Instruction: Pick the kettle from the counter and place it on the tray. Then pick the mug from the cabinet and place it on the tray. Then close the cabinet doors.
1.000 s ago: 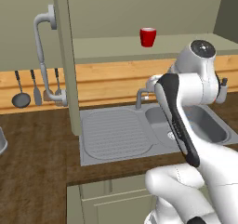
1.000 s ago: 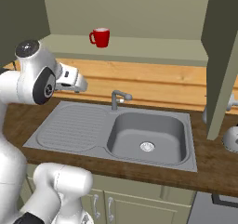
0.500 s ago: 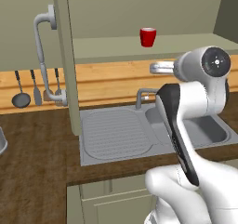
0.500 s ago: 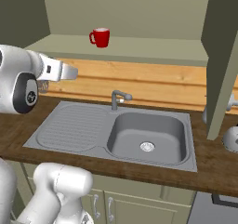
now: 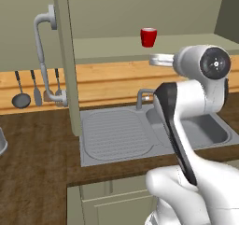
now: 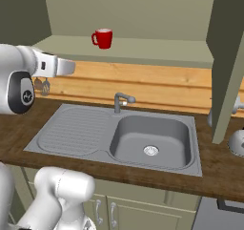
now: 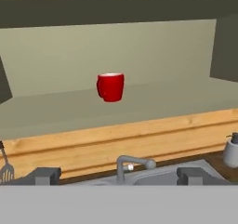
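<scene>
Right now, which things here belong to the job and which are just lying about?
Job:
mug, standing on the cabinet shelf
cabinet door, open
counter
hand, open, facing the mug, not touching it

Lying about:
sink
tap
hanging utensils
soap bottle

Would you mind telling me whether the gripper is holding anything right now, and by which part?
Nothing is held: the gripper is open and empty, short of the red mug on the cabinet shelf.
</scene>
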You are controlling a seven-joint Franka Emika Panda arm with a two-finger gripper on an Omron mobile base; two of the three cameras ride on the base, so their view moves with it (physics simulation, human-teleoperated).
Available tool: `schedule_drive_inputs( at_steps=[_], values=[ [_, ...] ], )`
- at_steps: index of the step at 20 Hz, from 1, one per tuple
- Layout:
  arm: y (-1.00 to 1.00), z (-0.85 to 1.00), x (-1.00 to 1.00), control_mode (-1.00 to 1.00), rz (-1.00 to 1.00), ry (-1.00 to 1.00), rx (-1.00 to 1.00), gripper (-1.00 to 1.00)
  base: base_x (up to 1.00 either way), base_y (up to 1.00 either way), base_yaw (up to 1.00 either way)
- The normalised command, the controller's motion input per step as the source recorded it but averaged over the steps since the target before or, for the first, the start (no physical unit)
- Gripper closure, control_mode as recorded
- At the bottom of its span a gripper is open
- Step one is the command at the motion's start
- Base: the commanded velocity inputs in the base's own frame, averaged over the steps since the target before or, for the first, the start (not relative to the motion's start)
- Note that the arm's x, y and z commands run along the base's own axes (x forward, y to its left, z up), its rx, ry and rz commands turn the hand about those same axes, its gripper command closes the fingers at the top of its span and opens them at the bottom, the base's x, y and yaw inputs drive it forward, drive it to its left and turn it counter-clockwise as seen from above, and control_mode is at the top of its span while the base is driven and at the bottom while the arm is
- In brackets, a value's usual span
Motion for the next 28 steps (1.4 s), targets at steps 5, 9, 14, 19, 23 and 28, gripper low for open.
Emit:
schedule_drive_inputs(
  at_steps=[5, 9, 14, 19, 23, 28],
  values=[
    [0.0, 0.44, 0.07, -1.0, -0.01, -0.01, 0.0, -1.0, 0.0, 0.0, 0.0],
    [0.0, 0.32, 0.16, -1.0, -0.01, -0.01, 0.0, -1.0, 0.0, 0.0, 0.0],
    [0.01, 0.06, 0.33, -1.0, -0.04, 0.08, 0.0, -1.0, 0.0, 0.0, 0.0],
    [0.1, 0.05, 0.41, -1.0, -0.09, 0.08, -0.01, -1.0, 0.0, 0.0, 0.0],
    [0.04, 0.23, 0.37, -1.0, -0.08, 0.0, 0.0, -1.0, 0.0, 0.0, 0.0],
    [0.02, 0.08, 0.59, -1.0, 0.0, 0.0, 0.0, -1.0, 0.0, 0.0, 0.0]
  ],
)
